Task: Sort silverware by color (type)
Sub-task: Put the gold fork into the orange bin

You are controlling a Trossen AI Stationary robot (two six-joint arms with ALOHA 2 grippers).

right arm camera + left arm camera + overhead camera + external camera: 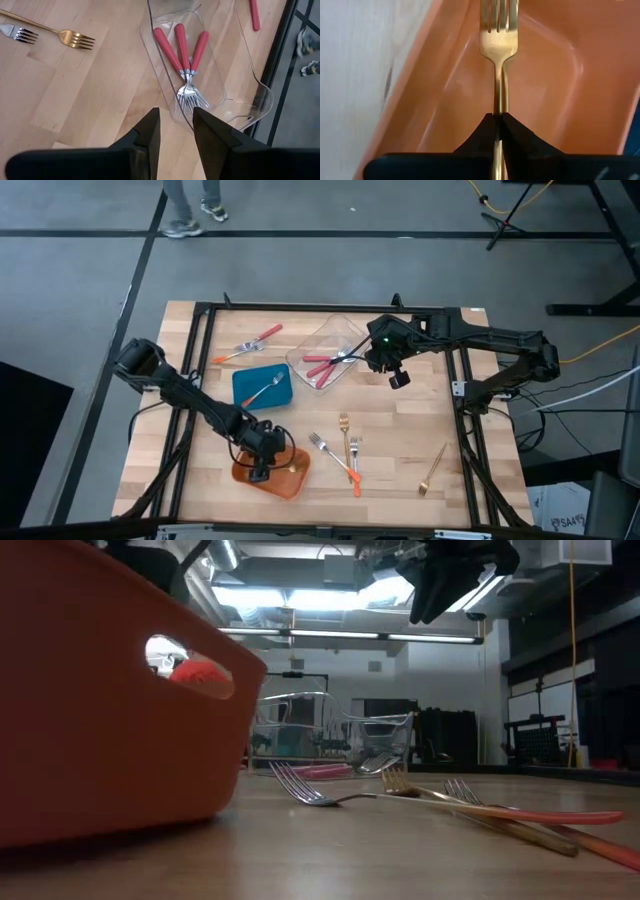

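Gold fork (498, 45): I'm holding it clenched in the left gripper (498, 118) over the orange bin (291, 481), near left; releasing crookedly risks it bouncing out.
Loose forks (340, 450): lying mid-table, near right, waiting.
Right gripper (175, 127): hanging parted and empty above the clear tray (260, 95) with red-handled forks (182, 50), far; I'm well clear of its rim.

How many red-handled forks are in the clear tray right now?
3. The red-handled forks lie side by side in the clear tray, prongs together, just ahead of the right end effector. Another one lies outside it on the table.
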